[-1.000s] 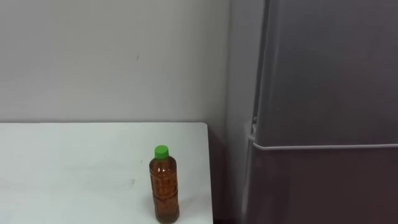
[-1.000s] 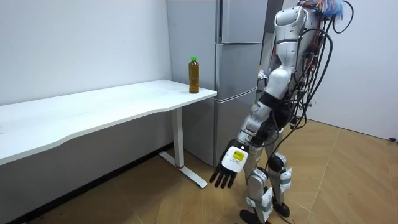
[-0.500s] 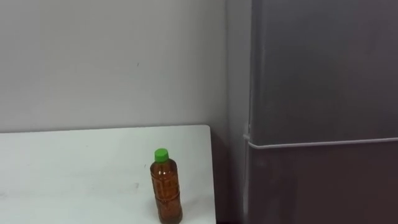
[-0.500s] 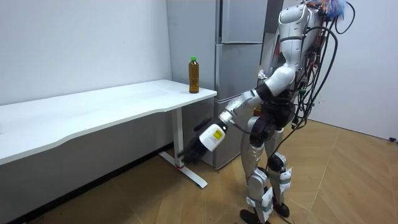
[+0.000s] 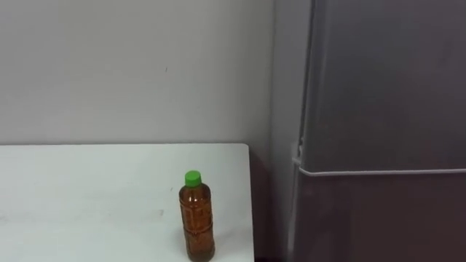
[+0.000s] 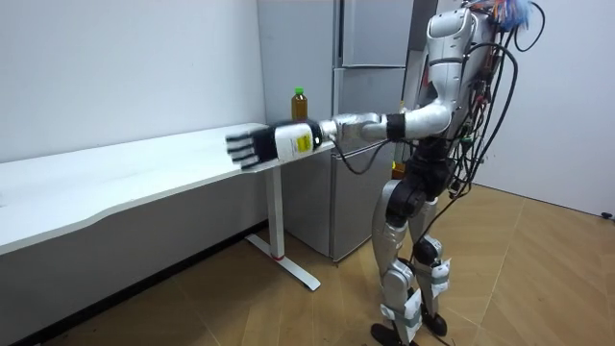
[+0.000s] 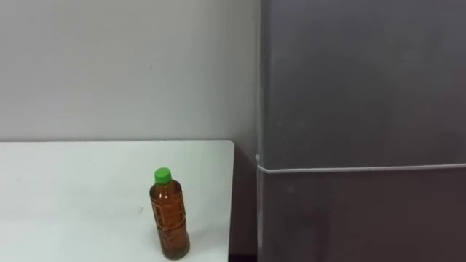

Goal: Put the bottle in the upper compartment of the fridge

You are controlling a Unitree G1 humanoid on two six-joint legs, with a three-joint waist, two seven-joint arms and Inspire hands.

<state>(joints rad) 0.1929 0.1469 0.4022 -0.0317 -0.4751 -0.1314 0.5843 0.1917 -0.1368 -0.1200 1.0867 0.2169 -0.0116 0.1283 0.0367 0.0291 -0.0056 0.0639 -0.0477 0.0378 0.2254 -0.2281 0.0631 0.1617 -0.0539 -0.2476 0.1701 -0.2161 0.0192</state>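
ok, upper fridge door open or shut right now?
Shut. The upper fridge door sits flush with the lower door, with a thin closed seam between them; no interior shows.

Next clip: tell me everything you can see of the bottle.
The bottle is clear plastic with a ribbed body, filled nearly to the neck with brown liquid, and closed by a green cap. It stands upright on the white table, near its right edge beside the grey fridge. Only the table touches it; the left hand is held out open, apart from it.
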